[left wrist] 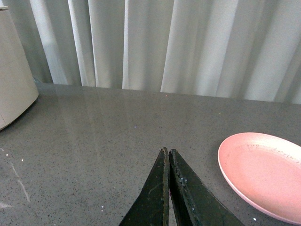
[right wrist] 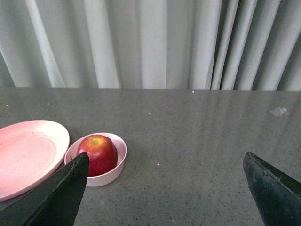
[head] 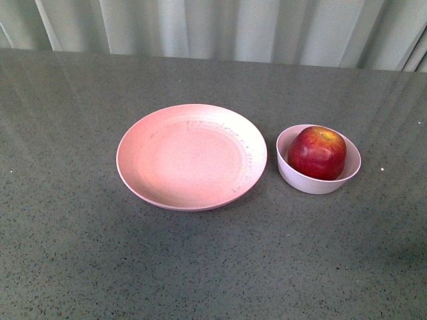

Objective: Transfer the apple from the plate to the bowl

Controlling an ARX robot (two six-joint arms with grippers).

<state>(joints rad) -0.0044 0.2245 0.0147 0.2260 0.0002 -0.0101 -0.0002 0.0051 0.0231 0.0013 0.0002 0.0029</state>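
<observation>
Sitting in bowl (head: 291,175), apple (head: 317,153), plate (head: 191,157) bare, left pincer (left wrist: 168,151) closed, right pincer (right wrist: 164,160) wide, both empty.

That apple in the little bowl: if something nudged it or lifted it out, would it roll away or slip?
The apple is round and glossy, so it could slip in a grip. It sits low inside the bowl, whose walls would probably stop it rolling. The bowl looks small and light, so a hard push might slide or tip it.

A grey speckled table (head: 200,267) stands before pale pleated curtains (head: 233,27).
</observation>
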